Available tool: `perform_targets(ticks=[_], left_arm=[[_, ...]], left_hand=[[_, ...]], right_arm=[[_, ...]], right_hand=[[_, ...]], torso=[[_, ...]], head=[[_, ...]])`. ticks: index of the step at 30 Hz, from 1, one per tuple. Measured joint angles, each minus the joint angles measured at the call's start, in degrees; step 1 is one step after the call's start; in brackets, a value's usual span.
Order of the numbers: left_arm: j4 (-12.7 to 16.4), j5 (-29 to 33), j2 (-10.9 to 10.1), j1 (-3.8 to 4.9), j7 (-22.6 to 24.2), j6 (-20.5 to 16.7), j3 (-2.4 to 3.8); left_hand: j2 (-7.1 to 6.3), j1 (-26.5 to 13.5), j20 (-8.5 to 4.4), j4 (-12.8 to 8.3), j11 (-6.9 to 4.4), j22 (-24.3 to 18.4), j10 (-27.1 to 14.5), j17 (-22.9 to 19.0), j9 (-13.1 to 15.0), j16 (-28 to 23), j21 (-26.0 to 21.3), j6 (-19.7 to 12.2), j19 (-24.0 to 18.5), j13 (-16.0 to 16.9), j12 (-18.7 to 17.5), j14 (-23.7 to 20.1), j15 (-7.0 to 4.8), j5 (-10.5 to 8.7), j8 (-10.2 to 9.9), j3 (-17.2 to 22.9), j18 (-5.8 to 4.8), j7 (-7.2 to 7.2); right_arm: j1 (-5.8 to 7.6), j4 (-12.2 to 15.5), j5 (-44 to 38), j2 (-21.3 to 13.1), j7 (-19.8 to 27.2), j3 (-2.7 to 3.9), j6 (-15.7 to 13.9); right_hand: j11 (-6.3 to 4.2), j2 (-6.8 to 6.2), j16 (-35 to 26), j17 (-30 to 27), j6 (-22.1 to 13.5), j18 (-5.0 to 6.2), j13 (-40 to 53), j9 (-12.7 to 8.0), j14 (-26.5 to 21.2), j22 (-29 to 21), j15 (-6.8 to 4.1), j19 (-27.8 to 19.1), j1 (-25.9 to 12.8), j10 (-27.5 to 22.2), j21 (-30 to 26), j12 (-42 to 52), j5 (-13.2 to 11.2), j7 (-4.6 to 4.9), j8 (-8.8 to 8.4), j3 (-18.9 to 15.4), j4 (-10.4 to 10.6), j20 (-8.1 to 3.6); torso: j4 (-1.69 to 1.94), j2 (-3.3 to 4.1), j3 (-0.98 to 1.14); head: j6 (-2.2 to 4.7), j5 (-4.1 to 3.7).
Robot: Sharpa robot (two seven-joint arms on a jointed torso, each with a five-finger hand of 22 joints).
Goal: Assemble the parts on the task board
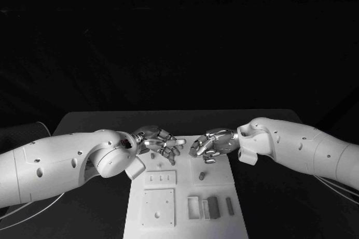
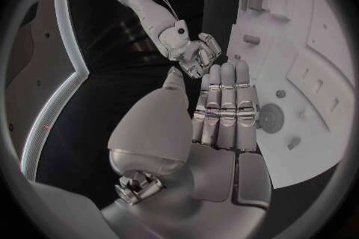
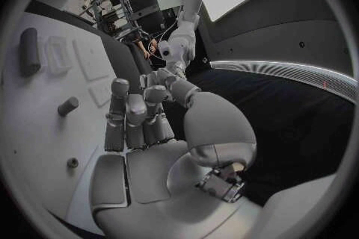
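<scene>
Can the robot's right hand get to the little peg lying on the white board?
Probably yes. The right hand hovers over the far end of the task board, holding nothing, and the small peg lies near its fingers with nothing between them.

My left hand [image 1: 159,142] and right hand [image 1: 211,144] hover near each other, fingertips pointing inward and almost meeting. Both hold nothing: my left fingers [image 2: 224,101] lie straight and side by side, my right fingers [image 3: 134,116] are bent, each thumb set apart beside them.
</scene>
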Motion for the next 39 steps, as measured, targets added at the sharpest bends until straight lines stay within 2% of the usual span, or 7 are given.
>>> perform_targets(ticks=[10,17,25,30,34,39], left_arm=[[0.16,-1.53,0.30,0.00,-1.88,2.26,0.00],[0.35,-0.50,0.63,0.00,-2.13,2.89,0.01],[0.62,0.80,0.76,0.00,-2.10,2.87,0.01],[0.75,0.99,0.82,0.00,-2.07,2.87,0.01],[0.86,0.88,0.84,0.00,-2.24,2.92,0.01],[0.97,0.31,0.84,0.00,-2.66,3.00,0.01]], left_hand=[[-0.14,-0.98,0.00,0.22,0.00,0.27,0.00,0.33,0.05,0.00,0.00,-0.21,0.00,0.29,0.00,0.00,0.00,0.00,0.00,0.22,-0.06,0.20],[-0.10,-5.67,0.00,0.20,0.00,0.46,0.00,0.66,0.05,-0.46,0.00,-0.20,0.00,0.55,-0.35,0.00,0.00,0.00,-0.14,0.51,-0.13,0.20],[0.10,-5.87,0.00,0.12,0.00,0.68,0.00,0.87,0.05,-0.46,0.00,-0.20,0.00,0.63,-0.44,0.00,0.00,0.00,-0.23,-0.65,-0.37,0.20],[-0.25,-2.71,0.00,0.20,0.00,0.99,0.00,1.11,0.04,-0.48,0.00,-0.20,0.00,0.81,-0.44,0.00,0.00,0.00,-0.23,-0.92,-0.39,0.20],[-1.20,-0.30,0.00,0.02,0.17,1.21,0.17,1.31,0.13,-0.68,0.00,-0.21,0.00,1.03,-0.44,0.00,0.00,0.00,-0.23,-0.38,-0.41,0.20],[-2.05,0.54,0.00,0.10,-0.32,1.41,0.75,1.73,0.23,-0.68,0.00,0.11,0.00,1.33,-0.44,0.21,0.20,0.00,-0.23,0.61,-0.42,-0.11]], right_arm=[[0.00,-0.02,-0.14,0.22,0.17,0.00,-0.10],[0.00,0.69,-0.44,0.47,0.19,0.00,-0.13],[0.00,0.84,-1.10,0.49,0.19,0.00,-0.23],[0.00,0.77,-1.29,0.49,0.20,0.00,-0.24],[0.00,0.77,-1.39,0.51,0.21,0.00,-0.24],[0.00,0.75,-1.44,0.51,0.21,0.00,-0.28]], right_hand=[[0.00,0.00,0.00,0.05,0.00,-0.01,-0.01,-0.01,-0.01,0.00,0.00,0.00,0.00,0.00,0.00,0.00,0.00,0.00,-0.14,0.00,0.00,0.00],[0.00,0.00,0.00,0.10,0.00,0.00,-0.01,0.09,-0.01,0.00,0.00,0.00,0.00,0.00,0.00,0.00,0.00,0.00,-0.16,0.00,0.00,0.00],[0.00,0.00,0.00,0.09,0.00,0.00,-0.02,0.09,-0.07,0.00,0.06,0.00,0.00,0.00,0.00,0.00,0.00,0.00,-0.17,0.00,0.00,0.00],[0.00,0.00,0.23,0.09,0.00,-0.01,0.01,0.13,-0.08,0.00,0.06,0.00,0.00,0.00,0.00,0.00,0.00,0.00,-0.24,0.00,0.00,0.00],[0.00,0.00,0.23,0.14,0.00,0.00,0.03,0.17,-0.08,0.00,0.06,0.00,0.00,0.00,0.00,0.00,0.00,0.00,-0.28,0.00,0.00,0.00],[0.00,0.00,0.23,0.14,0.00,-0.01,0.03,0.17,-0.08,0.00,0.06,0.00,0.00,0.00,0.00,0.00,0.00,0.00,-0.32,0.00,0.00,0.00]], torso=[[0.02,-0.01,0.01],[0.01,-0.02,0.02],[0.01,-0.03,0.01],[0.00,-0.04,0.01],[0.00,-0.04,0.01],[0.00,-0.04,0.03]], head=[[-0.18,-0.08],[-0.20,0.07],[-0.26,0.11],[-0.28,0.07],[-0.32,0.03],[-0.33,0.00]])
